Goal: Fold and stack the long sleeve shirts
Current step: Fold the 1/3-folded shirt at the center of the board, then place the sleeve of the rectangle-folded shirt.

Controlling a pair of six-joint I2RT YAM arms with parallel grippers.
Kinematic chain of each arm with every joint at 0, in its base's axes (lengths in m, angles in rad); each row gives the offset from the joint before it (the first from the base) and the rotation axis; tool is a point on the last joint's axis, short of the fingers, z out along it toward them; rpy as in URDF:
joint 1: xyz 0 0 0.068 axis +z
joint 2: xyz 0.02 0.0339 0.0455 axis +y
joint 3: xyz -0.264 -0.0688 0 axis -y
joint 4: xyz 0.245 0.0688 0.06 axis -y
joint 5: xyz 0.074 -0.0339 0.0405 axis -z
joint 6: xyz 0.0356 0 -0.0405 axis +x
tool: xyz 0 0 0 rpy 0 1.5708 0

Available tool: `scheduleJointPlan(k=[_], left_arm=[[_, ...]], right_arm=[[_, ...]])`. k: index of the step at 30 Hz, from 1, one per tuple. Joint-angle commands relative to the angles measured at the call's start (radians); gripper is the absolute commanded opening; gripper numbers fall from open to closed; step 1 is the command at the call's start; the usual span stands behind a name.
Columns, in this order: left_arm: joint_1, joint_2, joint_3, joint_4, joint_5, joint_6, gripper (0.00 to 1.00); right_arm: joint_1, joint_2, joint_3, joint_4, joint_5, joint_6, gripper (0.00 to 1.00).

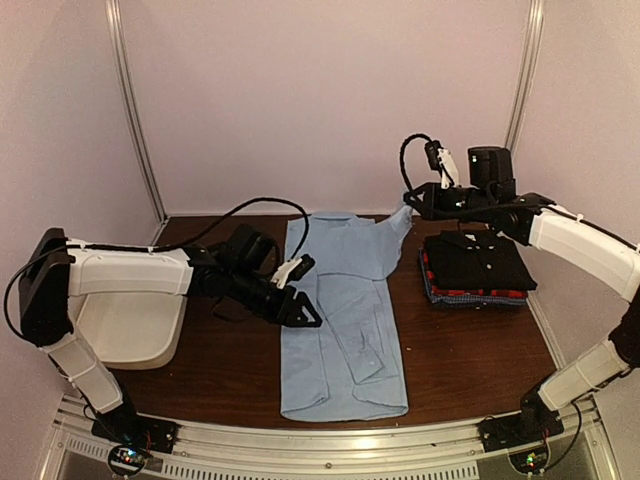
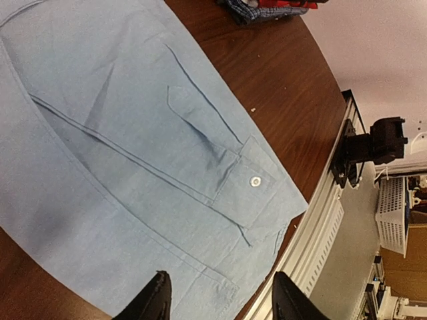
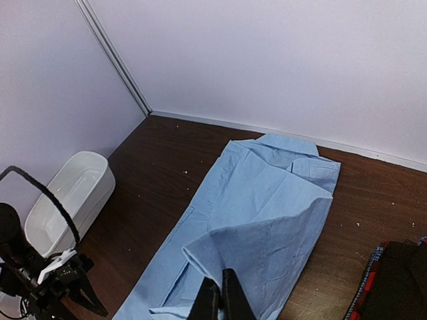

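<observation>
Blue shirt (image 1: 340,310), sleeve end between closed right fingers (image 3: 209,303); left fingers (image 2: 153,301) apart over edge

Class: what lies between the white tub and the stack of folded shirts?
The light blue shirt and the open left tool at its left edge, with bare table either side of the shirt. The top view shows this.

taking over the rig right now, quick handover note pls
Left tool: open, empty, over the light blue shirt, near its left edge.
Right tool: shut on that shirt's sleeve end, which is lifted.
Shirt lies lengthwise mid-table, one sleeve folded over the body.
Done: folded stack at right, black on top, red and blue check beneath.
Left: finish folding the light blue shirt, add it to the stack.
</observation>
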Motion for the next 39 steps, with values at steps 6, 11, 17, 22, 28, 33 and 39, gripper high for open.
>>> scheduleJointPlan(k=[6, 11, 17, 22, 28, 33, 39], left_arm=[[0.111, 0.051, 0.032, 0.089, -0.081, -0.086, 0.51], [0.144, 0.098, 0.075, 0.074, -0.136, -0.099, 0.51], [0.162, 0.143, 0.107, 0.073, -0.172, -0.121, 0.50], [0.185, 0.180, 0.129, 0.088, -0.193, -0.145, 0.50], [0.219, 0.239, 0.197, 0.103, -0.200, -0.149, 0.50], [0.227, 0.294, 0.246, 0.103, -0.190, -0.145, 0.50], [0.229, 0.312, 0.261, 0.101, -0.201, -0.144, 0.49]], right_arm=[[0.070, -0.043, -0.075, -0.026, -0.065, -0.034, 0.04], [0.110, -0.045, -0.110, -0.037, -0.061, -0.038, 0.04], [0.164, -0.037, -0.161, -0.044, -0.056, -0.038, 0.05], [0.214, -0.027, -0.206, -0.029, -0.055, -0.024, 0.05], [0.284, -0.012, -0.247, -0.026, -0.052, -0.010, 0.05], [0.351, 0.002, -0.252, -0.031, -0.062, 0.001, 0.05], [0.421, 0.077, -0.250, 0.014, -0.079, 0.046, 0.06]])
